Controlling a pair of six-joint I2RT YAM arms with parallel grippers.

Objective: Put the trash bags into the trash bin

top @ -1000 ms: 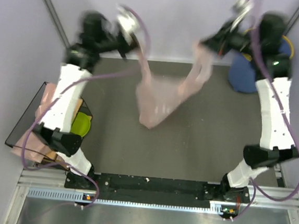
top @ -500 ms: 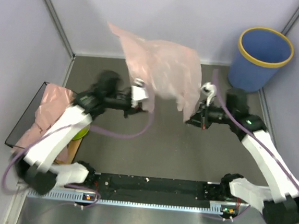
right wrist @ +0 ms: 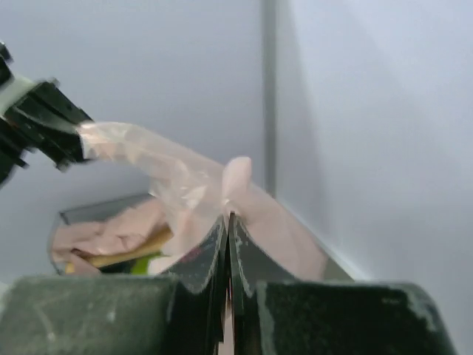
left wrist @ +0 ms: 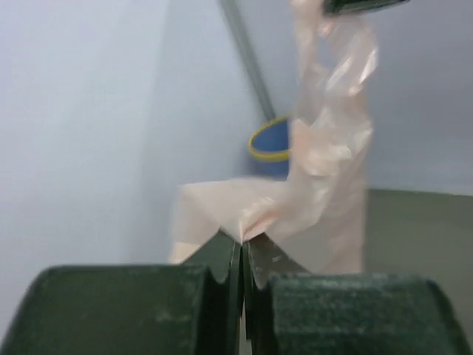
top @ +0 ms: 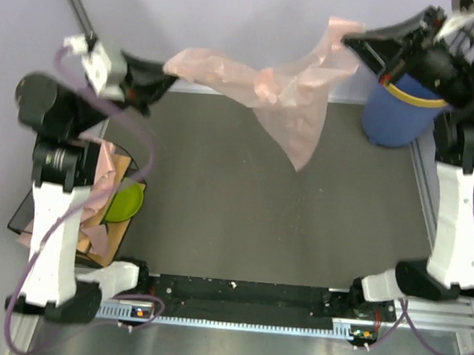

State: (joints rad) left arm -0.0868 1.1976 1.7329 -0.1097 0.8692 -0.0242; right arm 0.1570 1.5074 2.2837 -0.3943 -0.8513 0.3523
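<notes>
Left gripper [top: 162, 70] [left wrist: 242, 247]: jaws pressed together, pinching one edge of the trash bag [top: 262, 84] [left wrist: 325, 185] [right wrist: 181, 181]; raised at the far left.

Right gripper [top: 348, 43] [right wrist: 228, 222]: jaws pressed together, pinching the opposite end of the same bag; raised at the far right, close to the trash bin [top: 387, 120] [left wrist: 270, 144].

Trash bag: airborne, stretched between both grippers, loose lower part hanging to a point above the table [top: 233, 219]; outside the bin.

Trash bin: upright, far right corner, partly hidden behind the right arm.

Spare trash bags [top: 93, 211] [right wrist: 96, 237]: crumpled heap at the left edge on a black tray [top: 19, 218], touching a green bowl [top: 127, 201].
</notes>
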